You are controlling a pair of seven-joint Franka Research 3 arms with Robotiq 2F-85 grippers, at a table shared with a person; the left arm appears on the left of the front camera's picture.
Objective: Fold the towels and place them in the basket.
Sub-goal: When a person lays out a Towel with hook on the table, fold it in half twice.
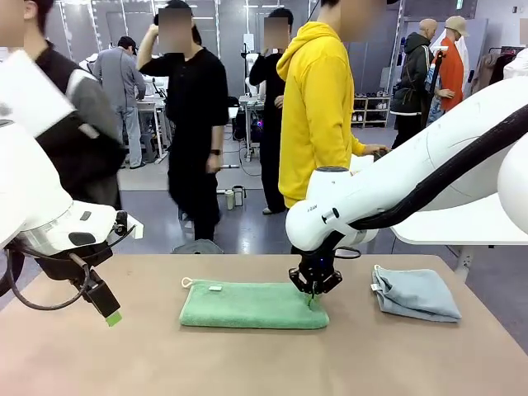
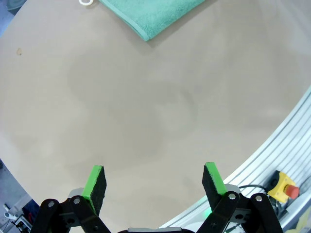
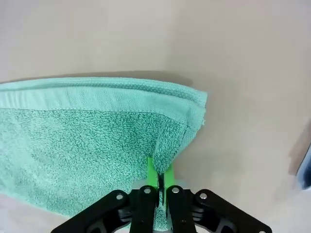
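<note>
Right gripper (image 1: 314, 290) reaching down at about 6 o'clock from a bent white arm, pads pinched together on the near right corner of the green towel (image 1: 252, 304), seen clamped on a raised fold of terry in the right wrist view (image 3: 159, 182). Green towel lying folded flat mid-table (image 1: 247, 363). Grey-blue towel (image 1: 417, 294) folded at 3 o'clock of it, apart. Left gripper (image 2: 155, 182) hovering above bare table toward 9 o'clock, tilted down, fingers spread wide, holding nothing.
</note>
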